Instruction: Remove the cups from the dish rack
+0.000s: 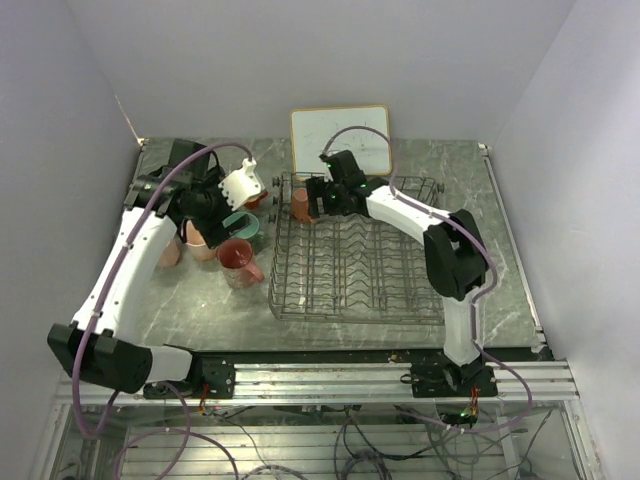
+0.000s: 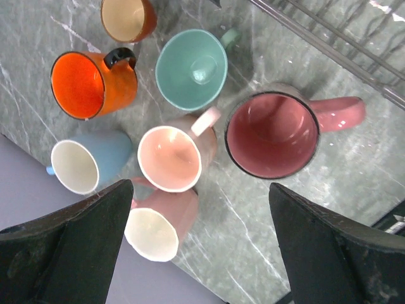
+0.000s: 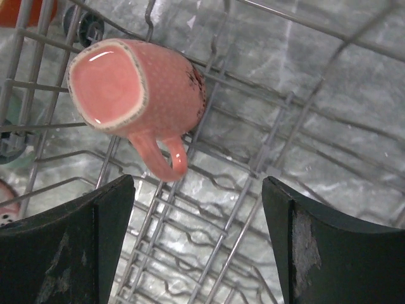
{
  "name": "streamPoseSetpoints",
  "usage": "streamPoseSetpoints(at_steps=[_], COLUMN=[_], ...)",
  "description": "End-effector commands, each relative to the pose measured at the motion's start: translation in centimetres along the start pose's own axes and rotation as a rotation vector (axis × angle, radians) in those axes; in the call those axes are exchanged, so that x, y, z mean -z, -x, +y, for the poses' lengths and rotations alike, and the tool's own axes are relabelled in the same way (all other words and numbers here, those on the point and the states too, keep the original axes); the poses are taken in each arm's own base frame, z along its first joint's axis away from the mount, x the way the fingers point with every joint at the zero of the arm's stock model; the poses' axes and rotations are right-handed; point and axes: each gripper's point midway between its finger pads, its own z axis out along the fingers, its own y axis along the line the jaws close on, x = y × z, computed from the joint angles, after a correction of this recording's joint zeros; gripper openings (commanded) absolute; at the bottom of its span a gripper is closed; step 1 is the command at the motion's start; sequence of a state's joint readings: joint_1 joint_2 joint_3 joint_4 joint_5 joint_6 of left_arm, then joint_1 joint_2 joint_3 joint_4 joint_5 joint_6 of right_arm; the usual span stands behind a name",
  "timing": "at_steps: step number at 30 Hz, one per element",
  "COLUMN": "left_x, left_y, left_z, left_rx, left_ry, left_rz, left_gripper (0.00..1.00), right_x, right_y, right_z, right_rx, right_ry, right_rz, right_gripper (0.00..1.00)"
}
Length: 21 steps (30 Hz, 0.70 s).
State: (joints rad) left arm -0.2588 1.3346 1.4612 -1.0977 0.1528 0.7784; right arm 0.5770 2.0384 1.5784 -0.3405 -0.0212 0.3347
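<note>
**Overhead view.** The dish rack (image 1: 355, 265) fills the middle of the marble table (image 1: 500, 200). A white framed board (image 1: 340, 140) stands at the back wall, above the rack in the frame. The right arm reaches to the rack's upper-left corner, where one pink dotted mug (image 1: 300, 205) sits inside the rack. The left arm extends over a cluster of mugs standing on the table just left of the rack.

**Left wrist view.** The left gripper (image 2: 201, 202) hangs above the cluster, its fingers (image 2: 76, 253) spread wide and grasping nothing. Seven mugs stand on the table, mouths towards the camera.
- The small orange mug (image 2: 126, 18) is at the top edge.
- The large orange mug (image 2: 85, 82) is at upper left.
- The mint green mug (image 2: 192, 68) is at upper centre.
- The dark pink mug (image 2: 273, 134) is at right of centre, its handle pointing right.
- The peach mug (image 2: 171, 157) is at centre, just beside the dark pink mug.
- The light blue mug (image 2: 79, 164) is at left.
- The pale pink mug (image 2: 158, 228) is at lower centre, touching the peach mug.

Rack wires cross the upper-right corner of the frame.

**Right wrist view.** The right gripper (image 3: 196, 190) is above the rack floor with its fingers (image 3: 69, 247) released and wide apart, with nothing between them. The pink dotted mug lies at upper left among the wires. Its base faces the camera and its handle points towards the lower edge. It is apart from both fingers.
</note>
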Motion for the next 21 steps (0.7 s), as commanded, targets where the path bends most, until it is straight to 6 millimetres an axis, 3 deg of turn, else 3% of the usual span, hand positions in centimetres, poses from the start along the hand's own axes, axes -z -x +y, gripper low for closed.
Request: streamPoseSetpoints(at_steps=[1,10,21], left_x=[2.7,4.7,5.7], left_y=[-1.7,-2.3,-3.2], left_z=[-2.5,-3.3,-4.5], left_rx=[0.074,0.079,0.069], left_ry=[-0.025,0.025,0.027], left_rz=[0.044,0.012,0.004], left_gripper=[0.99,0.99,0.99], right_x=[-2.1,-5.7,-5.2], right_y=[-0.3,-1.2,-0.6], right_z=[1.1,0.8,1.8], right_rx=[0.169,0.243,0.298], right_ry=[-0.029,-0.126,-0.151], right_rz=[0.01,0.059,0.031], right_gripper=[0.8,0.68,0.34])
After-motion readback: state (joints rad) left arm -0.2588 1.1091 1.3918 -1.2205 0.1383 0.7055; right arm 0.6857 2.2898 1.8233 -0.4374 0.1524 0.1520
